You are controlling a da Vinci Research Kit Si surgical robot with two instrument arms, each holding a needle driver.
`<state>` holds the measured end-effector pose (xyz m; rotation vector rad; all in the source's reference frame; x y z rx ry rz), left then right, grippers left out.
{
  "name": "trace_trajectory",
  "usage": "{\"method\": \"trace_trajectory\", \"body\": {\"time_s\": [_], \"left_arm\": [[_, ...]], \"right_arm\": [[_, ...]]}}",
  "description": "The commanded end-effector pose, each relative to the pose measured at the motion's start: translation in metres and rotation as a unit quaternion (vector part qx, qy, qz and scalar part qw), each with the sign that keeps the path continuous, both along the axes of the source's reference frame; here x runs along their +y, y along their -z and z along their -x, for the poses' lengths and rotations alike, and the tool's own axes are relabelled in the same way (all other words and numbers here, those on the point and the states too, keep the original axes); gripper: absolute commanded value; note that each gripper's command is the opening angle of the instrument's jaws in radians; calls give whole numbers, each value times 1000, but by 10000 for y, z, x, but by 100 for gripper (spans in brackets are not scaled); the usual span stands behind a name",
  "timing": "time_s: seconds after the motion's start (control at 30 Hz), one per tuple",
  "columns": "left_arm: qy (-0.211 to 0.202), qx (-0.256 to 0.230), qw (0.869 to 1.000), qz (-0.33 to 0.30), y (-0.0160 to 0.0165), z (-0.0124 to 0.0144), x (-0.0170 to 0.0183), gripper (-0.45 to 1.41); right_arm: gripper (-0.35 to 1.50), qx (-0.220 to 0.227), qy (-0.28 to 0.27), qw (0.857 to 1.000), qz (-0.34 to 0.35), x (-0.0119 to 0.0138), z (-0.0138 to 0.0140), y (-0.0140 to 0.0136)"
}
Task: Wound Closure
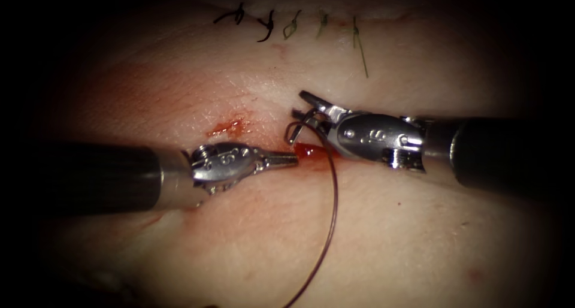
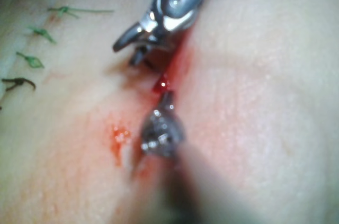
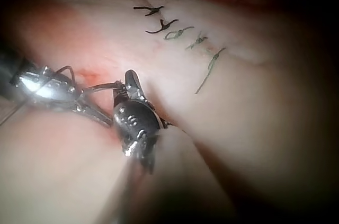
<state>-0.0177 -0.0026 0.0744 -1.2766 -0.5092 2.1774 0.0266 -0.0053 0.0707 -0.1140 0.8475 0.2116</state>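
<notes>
saw the left tool (image 1: 287, 159) reaching in from nine o'clock across the tissue (image 1: 389, 236), jaws pressed together and tip resting at the cut (image 2: 180, 60), touching a bead of red fluid (image 1: 306, 150). could not tell whether a nip of tissue sat between those jaws; made out no needle or thread in them.

saw the right tool (image 1: 299, 103) reaching in from three o'clock, jaws spread apart, one pointing toward ten o'clock and the other just under it. found the needle (image 1: 294, 127) right at those spread jaws: a small arc curling from their base round toward seven o'clock, its free end just beside the left tool's tip, at twelve o'clock of the red fluid. could not tell whether that end sat in the tissue or merely over it. judged the needle not firmly pinched.

traced the thread (image 1: 334, 200) from the needle's rear in a long slack bow down toward six o'clock. noted a row of finished stitches (image 1: 293, 25) well apart at twelve o'clock.

judged that good work here called for:
- taking the needle square across the jaws, well back from its point;
- keeping the slack thread clear of both tools;
- handling the cut's edge gently with the left tip, without crushing or dragging it.
</notes>
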Motion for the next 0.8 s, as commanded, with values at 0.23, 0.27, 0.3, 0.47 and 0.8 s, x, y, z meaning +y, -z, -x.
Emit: {"method": "trace_trajectory", "body": {"time_s": [0.23, 0.27, 0.3, 0.47, 0.8], "left_arm": [[-1, -1, 1000, -1, -6, 4, -4, -6], [-1, -1, 1000, -1, -6, 4, -4, -6], [-1, -1, 1000, -1, -6, 4, -4, -6], [-1, -1, 1000, -1, -6, 4, -4, -6], [-2, -1, 1000, -1, -6, 3, -3, -6]], "right_arm": [[-35, -10, 21, 1000, -18, -19, -7, -19], [-35, -13, 21, 999, -21, -19, -7, -19], [-35, -14, 20, 999, -24, -20, -6, -19], [-35, -31, 18, 998, -45, -24, -4, -20], [-35, -56, 9, 995, -82, -27, 5, -20]]}}
